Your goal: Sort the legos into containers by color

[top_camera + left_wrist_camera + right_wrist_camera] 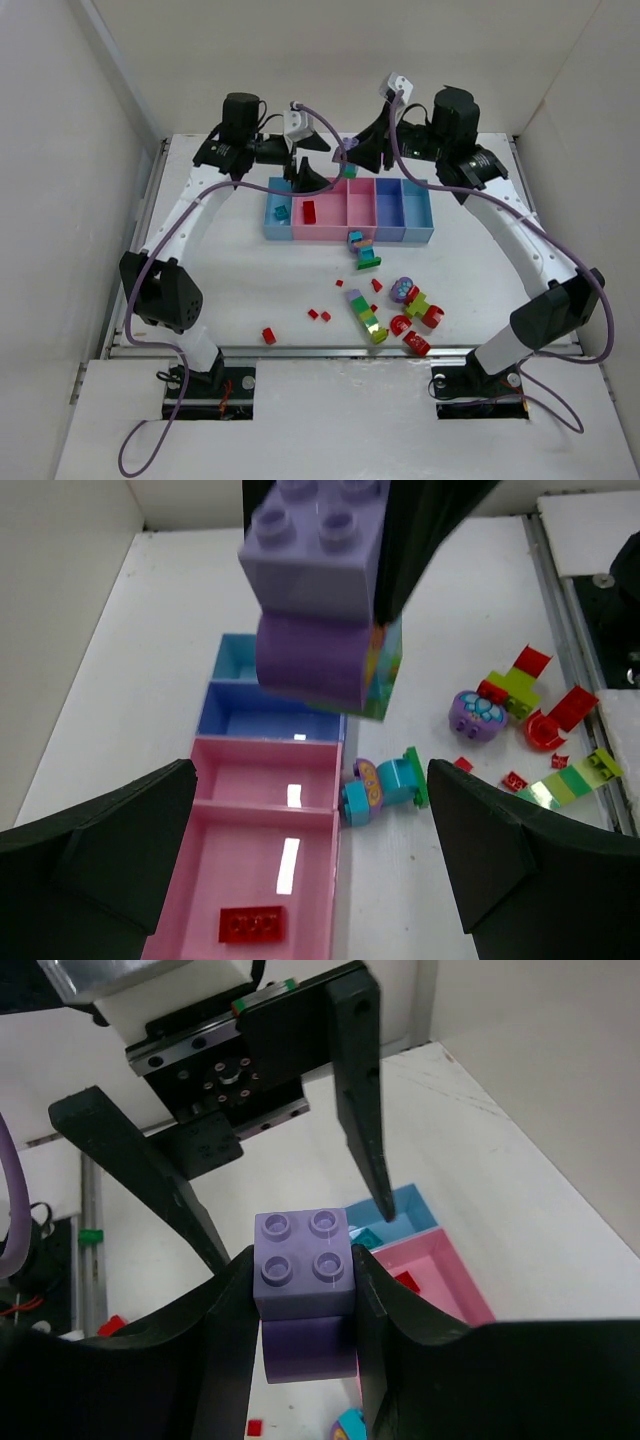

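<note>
My right gripper [303,1272] is shut on a purple lego cluster [303,1260], a lilac four-stud brick on a darker purple piece, and holds it above the containers [417,236]. In the left wrist view the cluster [315,590] hangs at the top, with a green piece behind it. My left gripper [311,772] is open and empty, over the pink bins [262,775] and just left of the cluster. A red brick [253,923] lies in the wide pink bin. A teal brick [280,212] lies in the left light blue bin.
Loose legos lie in front of the bins: a teal-and-green cluster [363,250], a green-purple strip [367,315], a purple round piece [403,290], red pieces [415,340] and small red bricks [268,335]. White walls surround the table.
</note>
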{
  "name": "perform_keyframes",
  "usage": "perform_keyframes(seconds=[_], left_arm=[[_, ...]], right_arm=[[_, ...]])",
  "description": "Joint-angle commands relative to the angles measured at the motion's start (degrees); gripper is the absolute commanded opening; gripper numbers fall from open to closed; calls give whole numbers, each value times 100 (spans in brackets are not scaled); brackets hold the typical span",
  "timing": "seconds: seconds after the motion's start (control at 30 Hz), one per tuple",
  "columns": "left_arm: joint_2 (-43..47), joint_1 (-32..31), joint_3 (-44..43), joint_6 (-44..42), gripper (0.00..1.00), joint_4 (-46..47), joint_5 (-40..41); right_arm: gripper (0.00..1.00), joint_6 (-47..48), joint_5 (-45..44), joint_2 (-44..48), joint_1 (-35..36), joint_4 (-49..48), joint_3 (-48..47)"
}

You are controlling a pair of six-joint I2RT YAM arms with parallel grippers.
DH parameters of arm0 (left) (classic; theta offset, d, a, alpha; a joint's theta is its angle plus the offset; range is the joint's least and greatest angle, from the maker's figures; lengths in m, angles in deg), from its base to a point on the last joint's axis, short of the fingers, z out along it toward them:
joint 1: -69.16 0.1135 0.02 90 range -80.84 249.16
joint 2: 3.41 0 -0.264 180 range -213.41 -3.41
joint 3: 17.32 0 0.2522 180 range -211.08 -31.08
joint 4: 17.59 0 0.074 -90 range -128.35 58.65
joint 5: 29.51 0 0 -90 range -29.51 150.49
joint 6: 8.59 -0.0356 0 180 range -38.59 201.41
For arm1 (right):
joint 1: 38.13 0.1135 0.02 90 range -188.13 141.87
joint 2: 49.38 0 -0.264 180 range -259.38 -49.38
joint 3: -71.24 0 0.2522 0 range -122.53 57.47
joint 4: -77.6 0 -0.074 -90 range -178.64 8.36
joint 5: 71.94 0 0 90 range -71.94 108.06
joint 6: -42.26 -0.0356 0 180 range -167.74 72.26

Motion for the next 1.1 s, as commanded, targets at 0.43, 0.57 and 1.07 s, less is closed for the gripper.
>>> perform_keyframes(seconds=[0.43,0.57,1.07], left_arm=[[330,-52,1021,2723,77,3347,-1097],[506,-52,1486,3275,48,4076,-1449],[734,-52,1909,4052,0,4711,-1371]], right_arm=[[0,51,330,-217,486,-315,-151],[0,51,330,-270,486,-315,-98],[52,-72,84,-217,644,-315,438]])
